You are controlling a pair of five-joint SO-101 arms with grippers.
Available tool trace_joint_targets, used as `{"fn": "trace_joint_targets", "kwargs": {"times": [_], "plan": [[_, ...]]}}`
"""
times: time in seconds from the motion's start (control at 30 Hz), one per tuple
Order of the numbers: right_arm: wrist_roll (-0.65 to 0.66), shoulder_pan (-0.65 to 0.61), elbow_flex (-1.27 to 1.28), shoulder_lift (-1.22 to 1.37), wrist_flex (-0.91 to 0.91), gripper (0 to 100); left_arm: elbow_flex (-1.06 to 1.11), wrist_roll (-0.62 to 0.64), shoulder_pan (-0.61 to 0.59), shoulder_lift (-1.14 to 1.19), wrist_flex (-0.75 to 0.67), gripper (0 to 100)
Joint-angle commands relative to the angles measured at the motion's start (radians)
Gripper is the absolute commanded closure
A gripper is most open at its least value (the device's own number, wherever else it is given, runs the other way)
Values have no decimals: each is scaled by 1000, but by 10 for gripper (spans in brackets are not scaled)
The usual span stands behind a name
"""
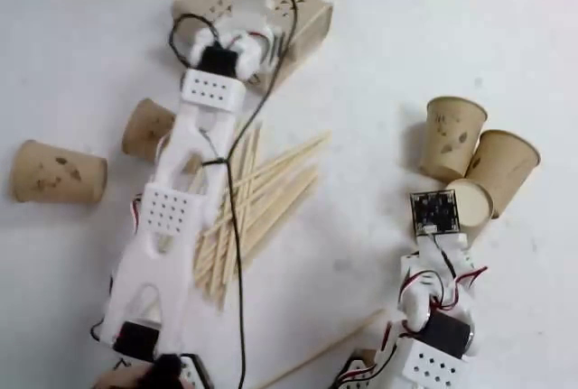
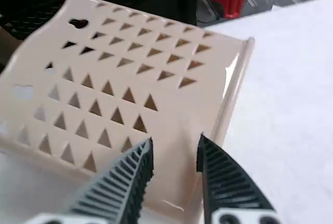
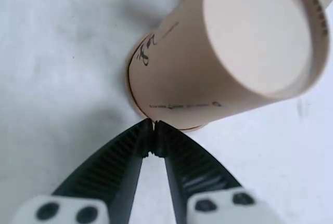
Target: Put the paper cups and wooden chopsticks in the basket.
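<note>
Left gripper (image 2: 174, 154) is hanging slightly open and empty over the basket (image 1: 307, 19) at top centre, right gripper (image 3: 154, 130) is sitting closed, tips against the upturned paper cup (image 3: 208, 63) at right, chopsticks (image 1: 262, 195) lying piled mid-frame.

From high up, can see just part of the basket (image 1: 312, 19) at 12 o'clock, under the left arm (image 1: 194, 154). Same for a cup (image 1: 144, 127) at 9 o'clock and the chopsticks (image 1: 271, 190) in the middle. Can see just a bit of the near cup (image 1: 474, 201) at 3 o'clock, behind the camera board (image 1: 434, 211). Up close, cannot tell a pinch on its rim from a plain touch by the right gripper (image 3: 154, 126).
</note>
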Motion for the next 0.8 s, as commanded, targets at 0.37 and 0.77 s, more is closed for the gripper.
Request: {"fn": "trace_joint_targets", "kwargs": {"times": [0.37, 0.77], "plan": [[6, -1, -6, -8, -5, 981, -8, -342, 117, 27, 239, 849], [6, -1, -6, -8, -5, 981, -8, -575, 120, 25, 486, 849]]}}
